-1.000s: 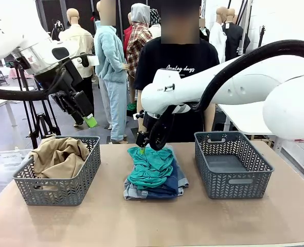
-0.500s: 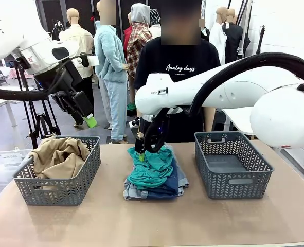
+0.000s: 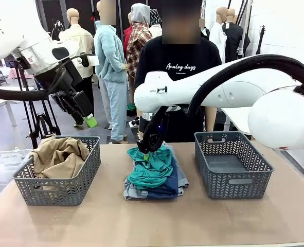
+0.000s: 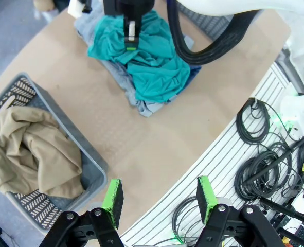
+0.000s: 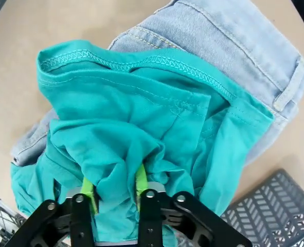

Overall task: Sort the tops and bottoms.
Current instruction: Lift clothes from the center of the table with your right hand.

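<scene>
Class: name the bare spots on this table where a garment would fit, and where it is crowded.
Free: the table's front strip before both baskets; the gaps between the clothes pile and each basket; the empty right basket. Crowded: the left basket, full of the tan shirt, and the middle, where the right gripper pinches the teal shirt atop denim shorts.

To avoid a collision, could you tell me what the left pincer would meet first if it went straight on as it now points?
Probably the bare brown tabletop, between the grey mesh basket holding the crumpled tan shirt and the heaped teal shirt; depth is unclear.
</scene>
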Robot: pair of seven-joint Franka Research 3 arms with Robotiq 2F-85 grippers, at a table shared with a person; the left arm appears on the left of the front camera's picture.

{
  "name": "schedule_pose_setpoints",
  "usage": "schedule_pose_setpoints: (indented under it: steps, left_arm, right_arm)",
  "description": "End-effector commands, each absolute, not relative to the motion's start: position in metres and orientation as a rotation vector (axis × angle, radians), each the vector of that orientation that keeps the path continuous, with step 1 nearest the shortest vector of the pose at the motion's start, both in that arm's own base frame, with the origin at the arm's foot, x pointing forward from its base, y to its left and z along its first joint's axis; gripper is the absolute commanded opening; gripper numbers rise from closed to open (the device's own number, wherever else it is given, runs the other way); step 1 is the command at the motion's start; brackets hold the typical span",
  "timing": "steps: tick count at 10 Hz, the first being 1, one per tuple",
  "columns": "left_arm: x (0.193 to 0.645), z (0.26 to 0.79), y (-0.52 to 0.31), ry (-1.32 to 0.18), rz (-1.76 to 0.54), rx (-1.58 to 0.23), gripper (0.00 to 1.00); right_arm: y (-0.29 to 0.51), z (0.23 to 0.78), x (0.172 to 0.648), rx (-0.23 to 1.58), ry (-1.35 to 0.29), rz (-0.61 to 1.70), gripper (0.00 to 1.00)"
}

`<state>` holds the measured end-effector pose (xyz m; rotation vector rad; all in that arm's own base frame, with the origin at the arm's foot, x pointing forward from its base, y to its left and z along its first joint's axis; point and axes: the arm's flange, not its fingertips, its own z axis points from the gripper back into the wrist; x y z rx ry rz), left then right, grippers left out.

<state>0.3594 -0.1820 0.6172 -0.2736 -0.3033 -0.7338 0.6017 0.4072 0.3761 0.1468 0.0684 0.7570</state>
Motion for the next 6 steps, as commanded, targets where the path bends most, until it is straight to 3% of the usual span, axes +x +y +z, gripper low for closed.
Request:
schedule_pose_setpoints:
  steps: [1, 4, 6]
  left_arm:
    - [0.359, 0.619, -0.182, -0.303, -0.734, -0.282, 0.75]
    - [0.359, 0.619, -0.182, -0.303, -0.734, -0.282, 0.75]
    - [0.359, 0.619, -0.182, -0.303, -0.734, -0.282, 0.75]
  right_arm:
    - [0.413, 0.377, 0.605, 0.119, 0.090, 0.728, 0.00]
    - [0.412, 0.388, 0.598, 0.116, 0.056, 0.722, 0.00]
    - [0.407, 0.430, 0.577, 0.114, -0.009, 0.739, 0.00]
